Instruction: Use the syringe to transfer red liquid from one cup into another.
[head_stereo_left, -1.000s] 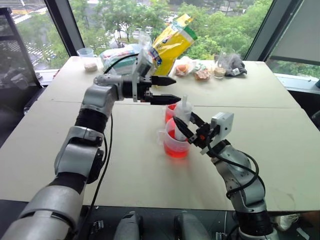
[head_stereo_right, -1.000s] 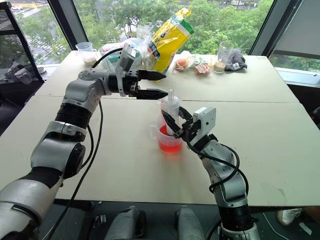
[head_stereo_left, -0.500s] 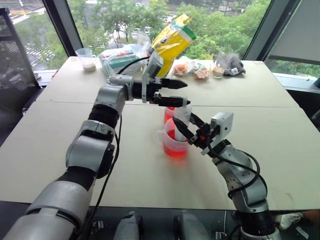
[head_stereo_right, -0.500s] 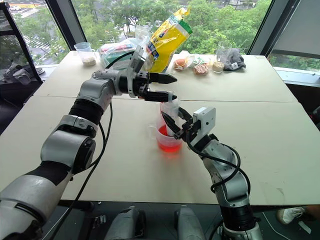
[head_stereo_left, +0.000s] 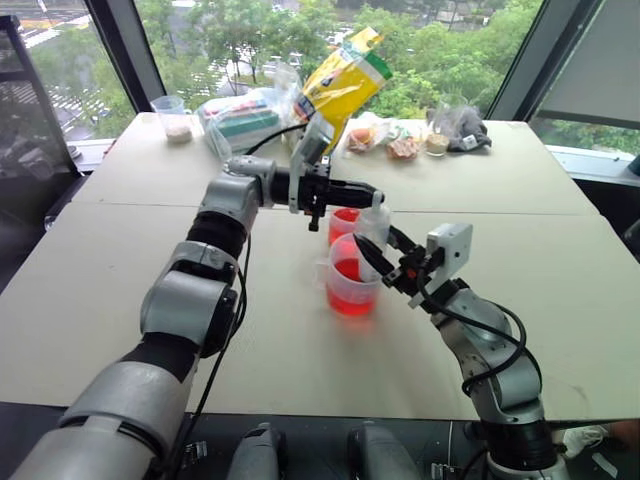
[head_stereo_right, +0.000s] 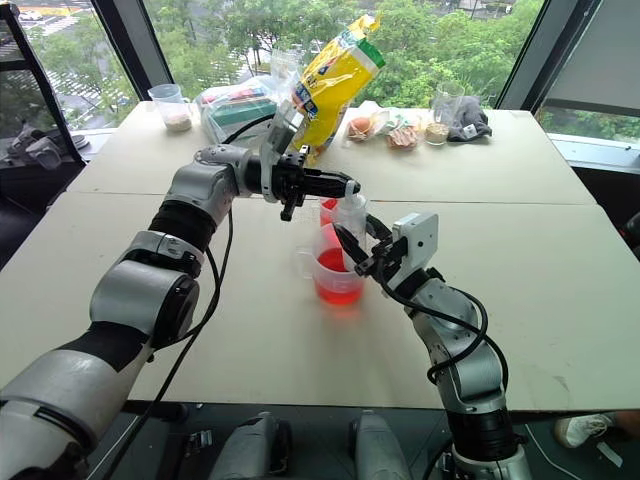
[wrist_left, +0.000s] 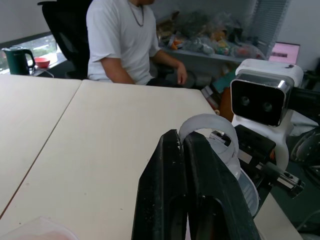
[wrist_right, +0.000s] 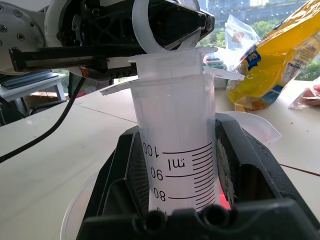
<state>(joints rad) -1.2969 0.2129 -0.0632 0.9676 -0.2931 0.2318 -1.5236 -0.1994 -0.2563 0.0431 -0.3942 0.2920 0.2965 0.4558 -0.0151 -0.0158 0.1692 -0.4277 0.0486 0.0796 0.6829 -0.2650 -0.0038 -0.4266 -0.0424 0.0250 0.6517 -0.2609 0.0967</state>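
Observation:
The syringe (head_stereo_left: 372, 225) stands upright with its lower end in the wide handled cup (head_stereo_left: 350, 290), which holds red liquid (head_stereo_left: 350, 272). My right gripper (head_stereo_left: 378, 258) is shut on the barrel (wrist_right: 175, 150), just below the flange. My left gripper (head_stereo_left: 372, 190) reaches in level from the left; its fingers (wrist_left: 185, 170) are shut on the white plunger ring (wrist_left: 215, 126) at the syringe's top. The narrower cup (head_stereo_left: 342, 222), also holding some red liquid, stands right behind the wide one.
A yellow bag (head_stereo_left: 345, 75), a plastic bag with a green pack (head_stereo_left: 240, 115), a cup of beige grains (head_stereo_left: 178, 118), snack packets (head_stereo_left: 400, 145) and a grey cloth (head_stereo_left: 465, 128) line the table's far edge. A person (wrist_left: 125, 40) sits beyond the table.
My left gripper has moved right to the syringe's top and closed from open onto the plunger ring. The right gripper and syringe barrel have shifted slightly right.

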